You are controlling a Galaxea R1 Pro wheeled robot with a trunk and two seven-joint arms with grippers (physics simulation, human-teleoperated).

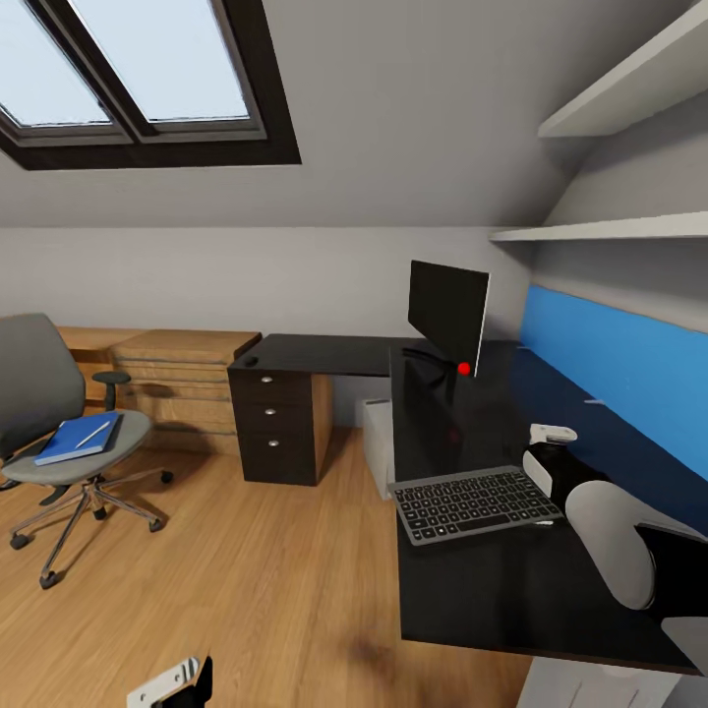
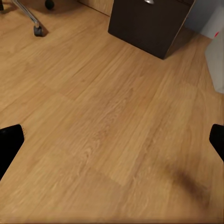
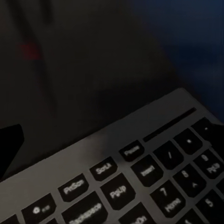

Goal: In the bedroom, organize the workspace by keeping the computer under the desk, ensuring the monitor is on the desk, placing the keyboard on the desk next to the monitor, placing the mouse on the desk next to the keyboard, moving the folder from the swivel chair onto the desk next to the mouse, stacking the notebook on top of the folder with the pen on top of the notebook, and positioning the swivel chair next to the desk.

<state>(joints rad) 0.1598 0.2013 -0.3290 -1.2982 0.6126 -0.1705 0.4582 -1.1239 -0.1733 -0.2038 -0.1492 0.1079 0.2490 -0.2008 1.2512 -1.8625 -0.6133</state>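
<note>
Keyboard [image 1: 477, 503] lies at the desk's [image 1: 511, 590] front edge, overhanging slightly; the right pincer's [image 1: 551, 434] state cannot be told. Judged light, stiff, slippery: grip a long edge. Left pincer [image 2: 112, 140] spread over the floor [image 2: 107, 116].

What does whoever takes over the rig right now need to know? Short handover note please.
Left gripper: open, empty, over bare floor.
Right gripper: at the keyboard's right end; the pictures don't settle whether it is open or gripping.
Done: monitor on the desk, keyboard in front of it, computer under the desk.
Mouse lies on the desk's far left end, away from the keyboard.
Left: bring the mouse beside the keyboard; move folder off the swivel chair to the desk; then notebook and pen on top; chair to desk.
</note>
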